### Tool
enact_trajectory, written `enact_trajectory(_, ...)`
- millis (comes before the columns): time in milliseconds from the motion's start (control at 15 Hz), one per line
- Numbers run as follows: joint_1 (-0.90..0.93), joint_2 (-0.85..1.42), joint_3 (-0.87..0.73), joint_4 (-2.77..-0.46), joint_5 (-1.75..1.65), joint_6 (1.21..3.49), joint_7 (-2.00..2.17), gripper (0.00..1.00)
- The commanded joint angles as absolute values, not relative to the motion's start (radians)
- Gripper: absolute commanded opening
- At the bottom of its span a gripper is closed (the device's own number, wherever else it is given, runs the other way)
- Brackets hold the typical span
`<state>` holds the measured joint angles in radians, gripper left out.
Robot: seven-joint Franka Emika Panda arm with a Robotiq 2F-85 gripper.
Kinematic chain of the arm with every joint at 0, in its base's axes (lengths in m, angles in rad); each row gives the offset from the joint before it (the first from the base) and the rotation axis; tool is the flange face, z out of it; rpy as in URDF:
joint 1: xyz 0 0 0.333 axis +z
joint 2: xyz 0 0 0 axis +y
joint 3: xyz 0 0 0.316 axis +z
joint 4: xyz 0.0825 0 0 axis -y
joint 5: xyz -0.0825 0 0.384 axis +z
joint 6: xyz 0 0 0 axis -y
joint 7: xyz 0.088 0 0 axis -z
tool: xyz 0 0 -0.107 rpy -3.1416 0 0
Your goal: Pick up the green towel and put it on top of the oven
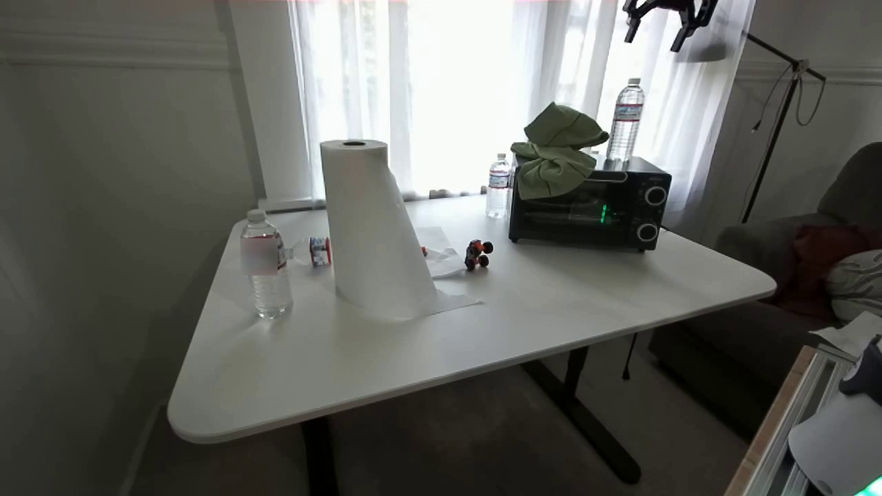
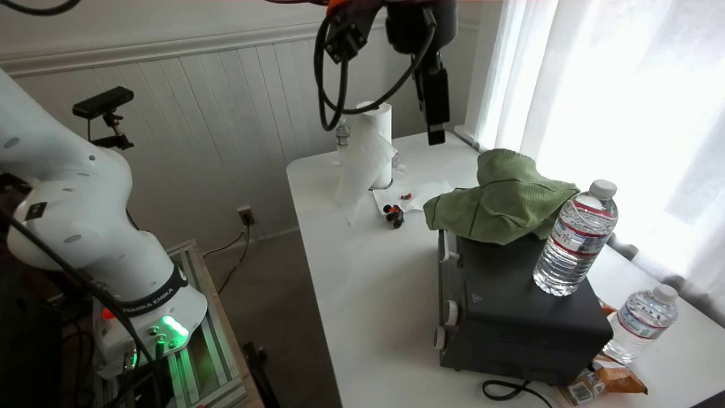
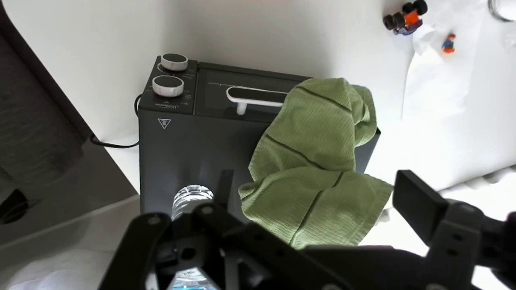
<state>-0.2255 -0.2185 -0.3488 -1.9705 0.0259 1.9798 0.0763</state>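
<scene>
The green towel (image 1: 557,172) lies bunched on top of the black toaster oven (image 1: 575,219), and part of it hangs over the front edge by the door handle. It also shows in an exterior view (image 2: 501,201) and in the wrist view (image 3: 312,129). The oven's bare top shows beside it (image 2: 510,289) and in the wrist view (image 3: 193,149). My gripper (image 1: 653,43) is open and empty, held high above the oven. In the wrist view its fingers (image 3: 320,195) stand wide apart, with the towel below and between them, not touching it. One finger shows in an exterior view (image 2: 435,110).
A water bottle (image 2: 578,238) stands on the oven beside the towel, partly behind my finger in the wrist view (image 3: 191,197). Another bottle (image 2: 640,323) and an orange snack bag (image 2: 612,379) are behind the oven. A paper towel roll (image 1: 365,227), toy truck (image 1: 477,255) and bottle (image 1: 269,282) stand on the table.
</scene>
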Motion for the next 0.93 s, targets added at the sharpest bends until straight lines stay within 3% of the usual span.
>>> enact_trajectory(0, -0.247, -0.225, -0.330, -1.969, 0.030, 1.967, 0.055, 1.00)
enact_trajectory(867, -0.247, -0.235, -0.328, -1.982, 0.025, 1.964, 0.037, 1.00)
